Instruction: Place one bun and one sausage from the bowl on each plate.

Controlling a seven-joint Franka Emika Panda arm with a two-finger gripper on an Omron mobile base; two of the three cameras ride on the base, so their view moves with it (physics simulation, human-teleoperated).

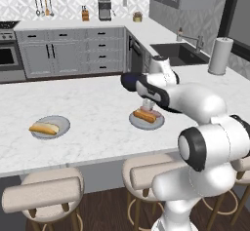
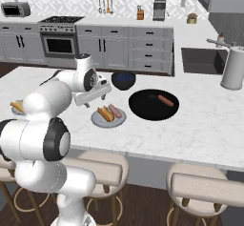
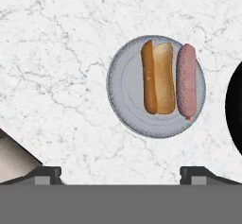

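- gripper (image 3: 121, 173): suspended above the worktop (image 2: 205, 120), aimed down at the near plate; the two fingertips (image 3: 47, 173) stand wide apart with nothing between them.
- near plate (image 3: 127, 95): grey, round, sitting near the middle of the worktop, just beside the black bowl's rim and apart from it.
- bun (image 3: 158, 78) on the near plate: lies lengthwise across the plate's centre, split side visible.
- sausage (image 3: 186, 81) on the near plate: lies parallel to the bun, just beside it, on the side toward the black bowl; whether the two touch cannot be told.
- black bowl (image 2: 143, 108): glossy, on the worktop between the near plate and the sink-side edge.
- second sausage (image 2: 166, 100): lies inside the black bowl, toward its far wall.
- second plate (image 1: 61, 122): near the opposite end of the worktop, well apart from the near plate.
- second bun (image 1: 44, 128): rests on the second plate.
- dark blue bowl (image 2: 124, 80): toward the far edge of the worktop, behind the near plate and near the black bowl.
- paper towel roll (image 2: 233, 68): upright at the far sink-side corner of the worktop.
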